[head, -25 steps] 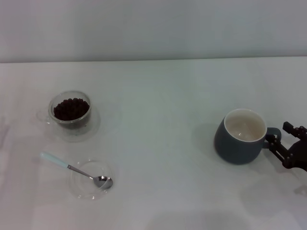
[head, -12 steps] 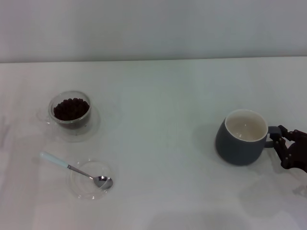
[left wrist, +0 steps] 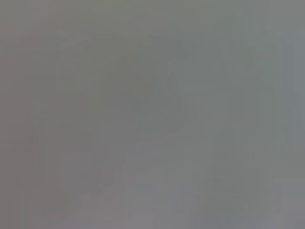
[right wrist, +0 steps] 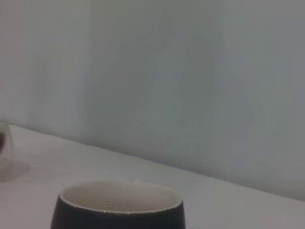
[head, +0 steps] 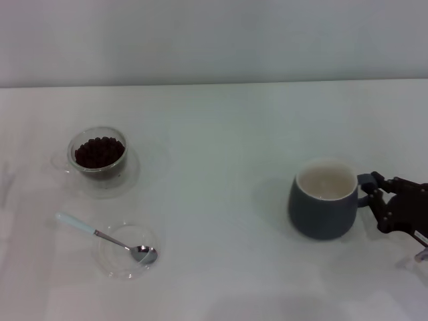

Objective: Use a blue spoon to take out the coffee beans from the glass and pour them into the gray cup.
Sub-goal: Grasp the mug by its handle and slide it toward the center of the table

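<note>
Shifted leftward, gray cup [head: 322, 200] handle sits between right jaws.

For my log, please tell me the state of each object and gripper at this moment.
gray cup: upright, inside looks empty.
glass: upright, holds coffee beans.
blue spoon: lying with its bowl in the saucer.
right gripper: shut on the gray cup's handle.
left gripper: not in view.

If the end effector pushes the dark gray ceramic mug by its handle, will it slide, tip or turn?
The dark blue-gray ceramic mug is squat and wide-based, so it will probably slide rather than tip. With the right end effector at its loop handle, off-centre, it may turn. It looks empty, so likely fairly light.
</note>
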Controlling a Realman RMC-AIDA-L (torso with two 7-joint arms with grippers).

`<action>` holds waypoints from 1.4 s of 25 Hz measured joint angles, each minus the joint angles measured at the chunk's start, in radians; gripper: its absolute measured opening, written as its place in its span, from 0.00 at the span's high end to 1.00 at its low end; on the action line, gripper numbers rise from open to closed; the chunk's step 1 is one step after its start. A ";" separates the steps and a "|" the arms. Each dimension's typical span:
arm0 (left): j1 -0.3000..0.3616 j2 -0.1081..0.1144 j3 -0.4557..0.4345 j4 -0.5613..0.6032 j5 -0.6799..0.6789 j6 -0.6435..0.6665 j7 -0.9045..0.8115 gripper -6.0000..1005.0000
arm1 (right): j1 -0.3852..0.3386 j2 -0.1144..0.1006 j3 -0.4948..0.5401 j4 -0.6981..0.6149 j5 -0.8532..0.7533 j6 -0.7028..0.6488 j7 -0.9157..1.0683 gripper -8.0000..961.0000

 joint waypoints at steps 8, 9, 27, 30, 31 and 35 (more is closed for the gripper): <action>-0.001 -0.002 0.004 0.000 0.003 0.006 0.000 0.12 | 0.013 0.008 -0.086 -0.056 0.008 0.009 -0.004 0.84; -0.001 -0.002 0.004 0.000 0.003 0.006 -0.001 0.12 | 0.015 0.010 -0.094 -0.062 0.009 0.011 -0.003 0.84; 0.007 -0.005 0.006 -0.008 0.008 0.013 -0.014 0.12 | 0.099 0.015 -0.607 -0.229 0.435 0.211 -0.143 0.84; 0.008 -0.006 0.006 -0.008 0.010 0.013 -0.019 0.12 | 0.105 0.014 -0.618 -0.229 0.458 0.218 -0.151 0.84; 0.008 -0.006 0.006 -0.008 0.010 0.013 -0.019 0.12 | 0.106 0.014 -0.617 -0.229 0.459 0.219 -0.151 0.84; 0.008 -0.006 0.006 -0.003 0.010 0.014 -0.019 0.12 | 0.111 0.014 -0.621 -0.230 0.458 0.230 -0.152 0.84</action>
